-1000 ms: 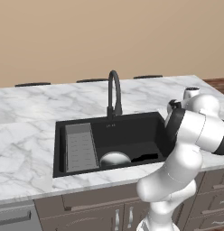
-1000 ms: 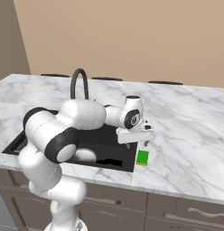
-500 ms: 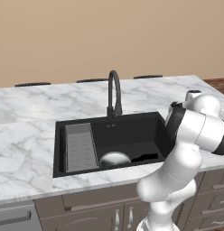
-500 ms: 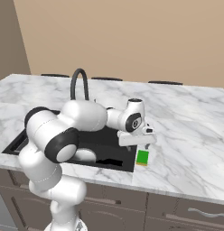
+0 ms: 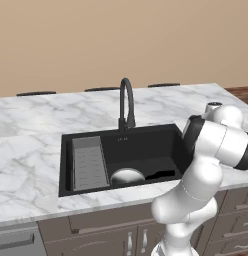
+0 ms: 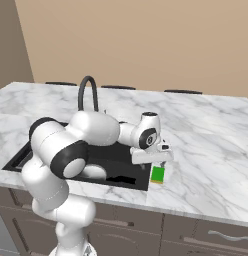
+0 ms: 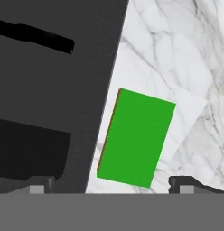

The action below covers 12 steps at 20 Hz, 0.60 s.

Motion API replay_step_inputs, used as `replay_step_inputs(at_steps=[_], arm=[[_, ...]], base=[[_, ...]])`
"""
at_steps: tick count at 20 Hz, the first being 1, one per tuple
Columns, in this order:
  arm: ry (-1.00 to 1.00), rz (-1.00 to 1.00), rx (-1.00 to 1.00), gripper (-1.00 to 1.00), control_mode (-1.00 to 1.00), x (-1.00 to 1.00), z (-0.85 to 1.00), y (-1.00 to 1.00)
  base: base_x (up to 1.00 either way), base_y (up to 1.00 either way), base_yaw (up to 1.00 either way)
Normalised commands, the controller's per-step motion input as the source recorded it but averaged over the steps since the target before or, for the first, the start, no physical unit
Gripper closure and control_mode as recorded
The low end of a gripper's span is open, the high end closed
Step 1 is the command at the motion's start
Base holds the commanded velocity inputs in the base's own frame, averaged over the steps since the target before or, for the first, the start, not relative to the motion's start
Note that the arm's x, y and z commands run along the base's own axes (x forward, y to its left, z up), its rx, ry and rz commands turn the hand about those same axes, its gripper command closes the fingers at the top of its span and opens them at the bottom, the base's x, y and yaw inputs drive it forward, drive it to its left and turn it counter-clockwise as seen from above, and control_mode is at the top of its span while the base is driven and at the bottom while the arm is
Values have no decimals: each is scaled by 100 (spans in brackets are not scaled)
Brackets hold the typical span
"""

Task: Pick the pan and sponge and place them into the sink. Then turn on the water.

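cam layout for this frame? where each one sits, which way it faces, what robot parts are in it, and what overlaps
Left base view: behind the arm on its left, facing forward and down at the sink, faucet and pan; the white arm rises at lower right.
Right base view: behind on the right, same sink from the other side; arm at lower left, gripper above the sponge on the counter.
Hand view: on the hand, looking down at the green-topped sponge beside the sink's edge; both finger tips at the bottom, apart.
Shared: both base views show sink and faucet; right base and hand views show the sponge.
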Motion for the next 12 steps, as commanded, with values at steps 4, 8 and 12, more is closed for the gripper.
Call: replay_step_inputs(at_steps=[4, 8, 12], arm=[[-1, 0, 1, -100, -100, 0, -10, -6], [0, 0, 0, -100, -100, 0, -12, -1], [0, -1, 0, -100, -100, 0, -13, 0]], base=[[0, 0, 0], [0, 0, 0], [0, 0, 0]])
